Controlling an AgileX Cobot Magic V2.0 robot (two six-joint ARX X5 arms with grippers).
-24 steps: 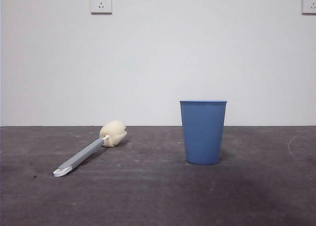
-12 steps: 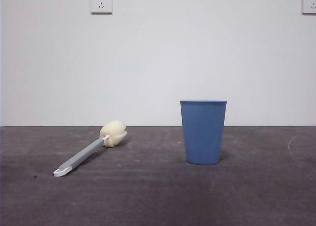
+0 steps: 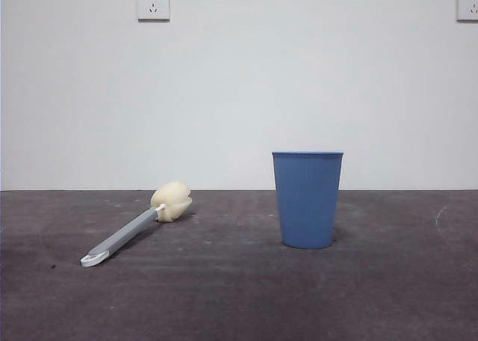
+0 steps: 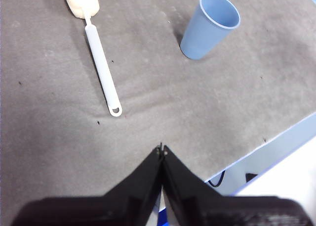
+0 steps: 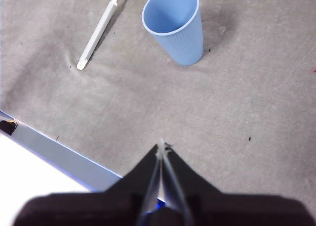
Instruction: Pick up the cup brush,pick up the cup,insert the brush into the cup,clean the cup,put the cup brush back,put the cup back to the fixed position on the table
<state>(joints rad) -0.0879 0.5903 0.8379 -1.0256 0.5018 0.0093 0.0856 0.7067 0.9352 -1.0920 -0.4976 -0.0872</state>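
Observation:
The cup brush (image 3: 134, 227) lies flat on the table (image 3: 224, 296) at the left, its cream sponge head toward the back and its white loop end toward the front. The blue ribbed cup (image 3: 307, 198) stands upright and empty to its right. In the left wrist view, the cup brush (image 4: 98, 58) and cup (image 4: 210, 25) lie well beyond my left gripper (image 4: 162, 149), whose jaws are shut on nothing. My right gripper (image 5: 162, 146) is also shut and empty, high over the table's front edge, with the cup (image 5: 175, 25) and cup brush (image 5: 98, 30) far ahead.
A white wall with two sockets (image 3: 153, 3) rises behind the table. The table's front edge with a pale blue strip (image 5: 59, 154) shows in both wrist views. Neither arm appears in the front view.

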